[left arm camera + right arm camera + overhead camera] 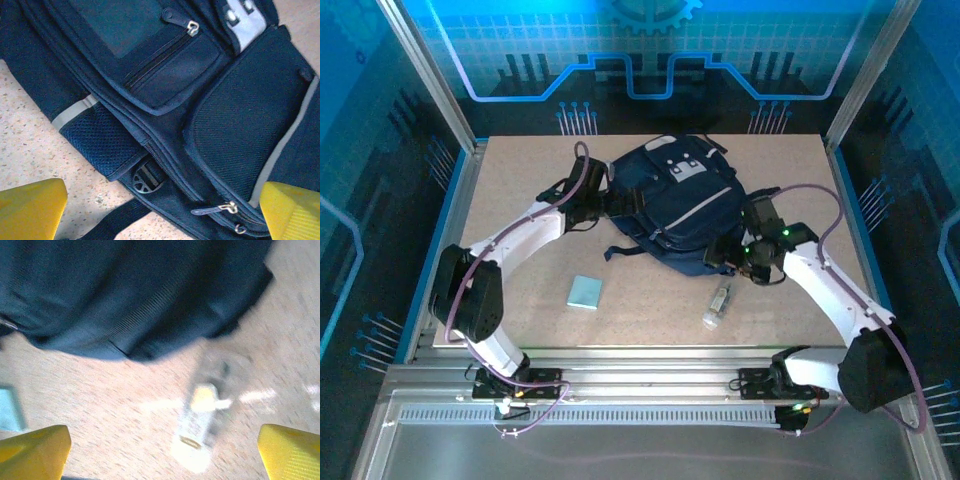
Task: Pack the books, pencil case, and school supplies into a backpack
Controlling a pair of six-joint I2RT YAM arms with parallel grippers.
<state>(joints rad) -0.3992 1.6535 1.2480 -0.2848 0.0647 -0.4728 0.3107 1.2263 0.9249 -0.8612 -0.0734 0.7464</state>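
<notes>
The left pincer point(161, 214) is standing wide open, its yellow fingers point(30, 210) sitting at opposite edges of the left wrist view and gripping nothing; between them a dark strap is running over the speckled counter point(650, 320) to the edge of the backpack point(685, 205). The right pincer point(161, 452) is likewise gaping wide and holding nothing, hovering above the bare counter with the small clear-white tube point(196, 432) lying between and just beyond its fingers, apart from both. The right wrist view is blurring, so any print on the tube cannot be read. To the left of the tube, well apart from it, the pale teal pad point(586, 292) is lying flat on the counter, near the front edge. Beyond these the navy backpack is lying front-up in the middle of the counter, the left pincer at its left side and the right pincer at its near right corner. In the left wrist view a round black buckle point(145, 178) is peeking out beside a mesh pocket point(102, 142), a grey stripe point(72, 112) is crossing the side, and a metal zip pull point(223, 207) is hanging at the near seam. Farthest off, the white patch point(682, 165) is showing dark marks too small to read.
</notes>
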